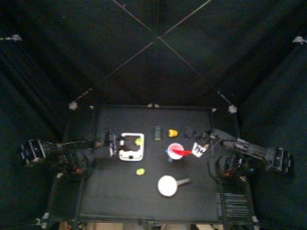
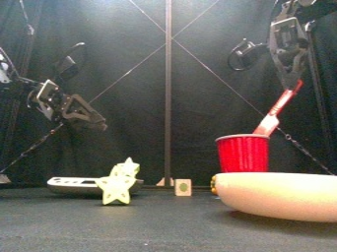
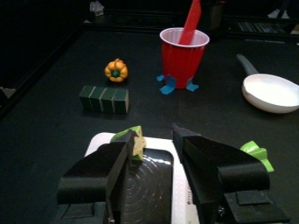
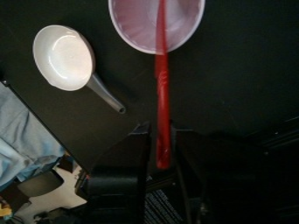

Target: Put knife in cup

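Red plastic is filling the near scene: the knife (image 4: 162, 105) is slanting down with its tip inside the cup (image 2: 242, 154), the right gripper (image 4: 163, 162) clamping its handle. Releasing at this tilt hardly risks the knife levering the taped-down cup over. Farther off, the left gripper (image 3: 163, 157) is hovering, jaws apart, above the white board (image 3: 152, 179).

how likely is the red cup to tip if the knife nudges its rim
Fairly unlikely, I'd guess: the cup looks tall for its base, thin-walled and probably light, but blue tape holds its base to the table. The knife, held by the right end effector, leans in over the rim, so a sideways push would act high up. It would still likely stay put.
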Controlling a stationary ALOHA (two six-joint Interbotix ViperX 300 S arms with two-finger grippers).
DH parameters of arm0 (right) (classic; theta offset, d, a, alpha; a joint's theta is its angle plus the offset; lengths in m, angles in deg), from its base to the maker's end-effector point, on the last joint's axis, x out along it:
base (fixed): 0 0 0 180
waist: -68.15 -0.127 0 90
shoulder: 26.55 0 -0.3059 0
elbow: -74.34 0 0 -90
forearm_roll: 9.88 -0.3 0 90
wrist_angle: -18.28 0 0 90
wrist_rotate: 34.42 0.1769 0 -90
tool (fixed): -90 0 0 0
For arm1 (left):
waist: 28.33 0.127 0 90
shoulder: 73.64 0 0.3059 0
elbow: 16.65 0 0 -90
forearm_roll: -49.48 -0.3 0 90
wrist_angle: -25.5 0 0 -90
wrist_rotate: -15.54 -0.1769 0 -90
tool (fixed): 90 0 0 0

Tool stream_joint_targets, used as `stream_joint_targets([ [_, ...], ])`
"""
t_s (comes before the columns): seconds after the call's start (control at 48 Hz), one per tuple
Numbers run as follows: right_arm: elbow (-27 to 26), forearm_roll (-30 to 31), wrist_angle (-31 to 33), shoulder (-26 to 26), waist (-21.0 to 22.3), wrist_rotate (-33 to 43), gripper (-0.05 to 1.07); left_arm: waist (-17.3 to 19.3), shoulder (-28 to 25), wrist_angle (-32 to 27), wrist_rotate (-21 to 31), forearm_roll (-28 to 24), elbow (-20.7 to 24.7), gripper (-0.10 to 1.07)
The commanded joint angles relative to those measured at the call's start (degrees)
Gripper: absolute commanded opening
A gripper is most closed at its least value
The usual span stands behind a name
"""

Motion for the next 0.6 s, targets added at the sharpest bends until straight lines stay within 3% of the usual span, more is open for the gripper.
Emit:
stream_joint_targets([
  [0.0, -1.3, -0.1, -0.3, -0.4, 0.2, 0.0, 0.74, 0.0, 0.1, 0.2, 0.0, 0.2, 0.6, 0.78],
  [0.583, -0.6, 0.0, -1.9, -1.0, 0.3, -0.2, 0.74, -0.1, 0.1, 0.2, 0.0, 0.2, 0.5, 0.78],
])
